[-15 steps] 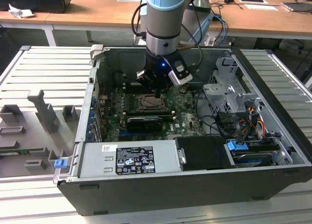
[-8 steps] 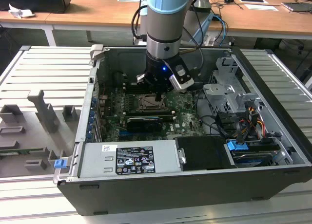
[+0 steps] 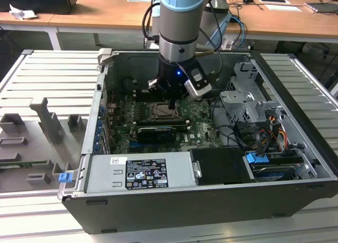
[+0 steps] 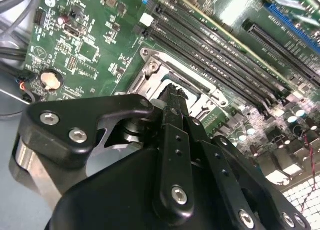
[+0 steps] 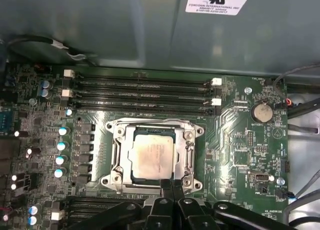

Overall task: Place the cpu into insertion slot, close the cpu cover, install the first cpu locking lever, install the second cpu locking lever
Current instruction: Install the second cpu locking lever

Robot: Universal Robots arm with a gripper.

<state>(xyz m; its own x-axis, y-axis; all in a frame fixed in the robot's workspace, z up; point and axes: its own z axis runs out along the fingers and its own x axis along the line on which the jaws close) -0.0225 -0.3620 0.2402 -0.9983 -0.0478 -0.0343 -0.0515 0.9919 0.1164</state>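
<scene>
The cpu (image 5: pixel 150 155), a pale square chip, lies flat inside the insertion slot (image 5: pixel 114 177) on the green board. The silver cpu cover (image 5: pixel 186 152) lies down around the chip's edges. My gripper (image 5: pixel 172 186) has its two black fingers pressed together with nothing between them, the tips at the socket's edge. In the second wrist view the gripper (image 4: pixel 172 92) stands just over the socket's metal frame (image 4: pixel 150 65), hiding the chip. In the exterior view the gripper (image 3: pixel 172 102) hangs just above the socket (image 3: pixel 158 112) inside the open computer case.
Long black memory slots (image 5: pixel 140 92) run beside the socket. A coin battery (image 5: pixel 260 111) sits on the board. A grey drive cage (image 3: pixel 245 103) and cables stand at the exterior view's right, and a power supply box (image 3: pixel 140 171) lies at the front.
</scene>
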